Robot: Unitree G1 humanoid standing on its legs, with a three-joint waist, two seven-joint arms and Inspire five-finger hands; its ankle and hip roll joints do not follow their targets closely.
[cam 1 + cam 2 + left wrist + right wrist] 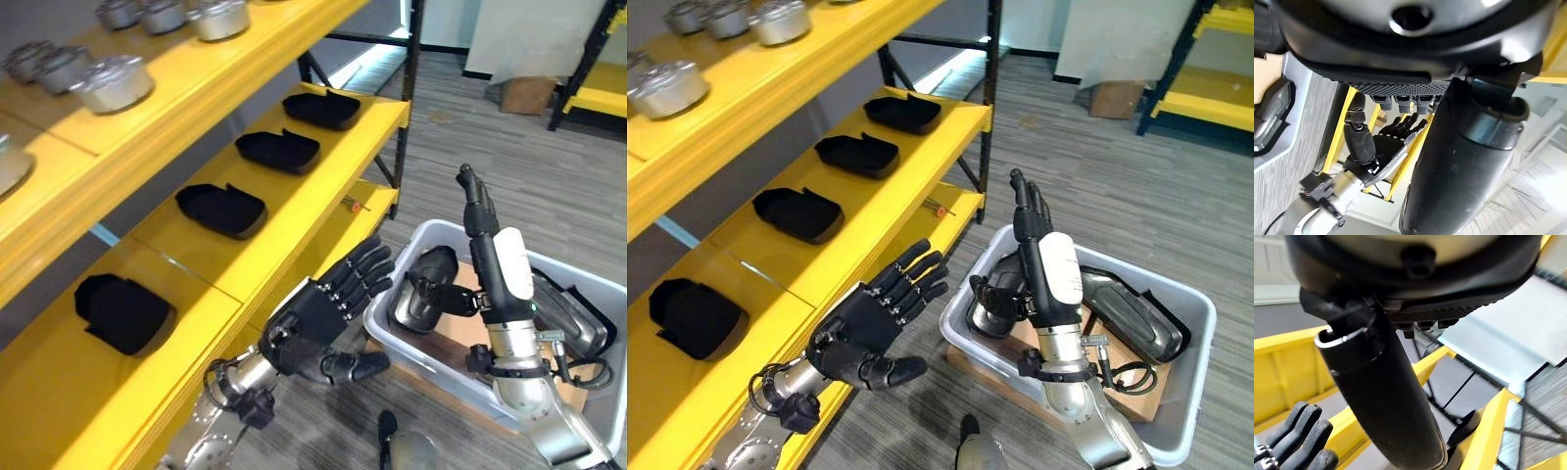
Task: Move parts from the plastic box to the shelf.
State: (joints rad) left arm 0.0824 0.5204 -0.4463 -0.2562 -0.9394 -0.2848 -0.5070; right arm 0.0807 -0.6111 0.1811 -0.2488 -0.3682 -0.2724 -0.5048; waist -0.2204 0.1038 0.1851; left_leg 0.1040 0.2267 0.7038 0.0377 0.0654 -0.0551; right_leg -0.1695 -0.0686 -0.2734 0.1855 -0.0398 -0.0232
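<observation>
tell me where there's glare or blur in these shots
Left eye view: bright glare on the floor behind the yellow shelf, soft shine on the plastic box. Right wrist view: the thumb of the right hand is blurred from closeness, against a washed-out bright background.

A smooth yellow painted finish is seen on the shelf point(294, 211). Matt black parts point(221, 209) lie there. The plastic box point(1185, 411) looks pale and smooth; dull silvery metal castings point(116, 82) are seen above.

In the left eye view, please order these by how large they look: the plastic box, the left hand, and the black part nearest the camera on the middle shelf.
1. plastic box
2. left hand
3. black part

Nearness makes the last two unsure.
</observation>
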